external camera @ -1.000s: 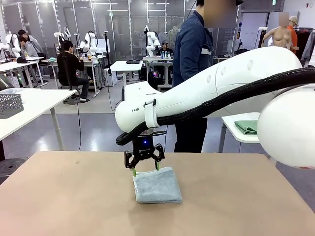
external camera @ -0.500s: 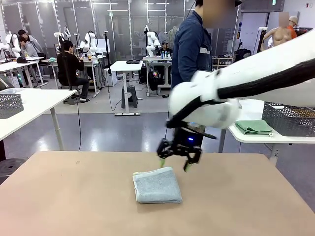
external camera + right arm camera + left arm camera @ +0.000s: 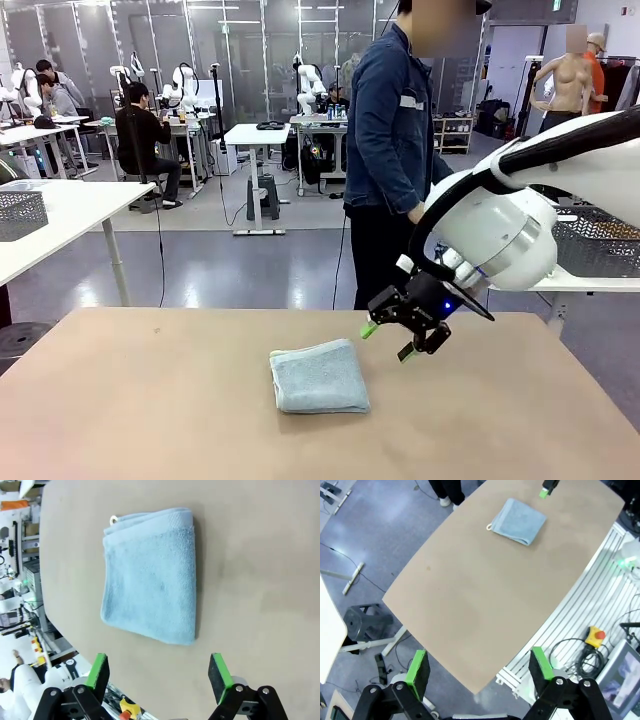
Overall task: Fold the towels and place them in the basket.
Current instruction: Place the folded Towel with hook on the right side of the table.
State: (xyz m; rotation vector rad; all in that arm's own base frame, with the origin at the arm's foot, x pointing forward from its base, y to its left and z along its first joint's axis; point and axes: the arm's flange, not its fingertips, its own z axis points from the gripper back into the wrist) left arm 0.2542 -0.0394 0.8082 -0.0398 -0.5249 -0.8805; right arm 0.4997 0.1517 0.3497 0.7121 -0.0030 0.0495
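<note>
Person in denim jacket [image 3: 390, 130] stood beyond far edge of brown table [image 3: 150, 400]; light grey mesh basket [image 3: 20, 213] sat on white side table [image 3: 80, 205].

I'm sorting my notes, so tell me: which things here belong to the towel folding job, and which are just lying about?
Job: folded blue-grey towel on the table; dark mesh basket at far right; right hand, open, beside the towel.
Lying about: lighter grey mesh basket at far left; yellow button box.
</note>
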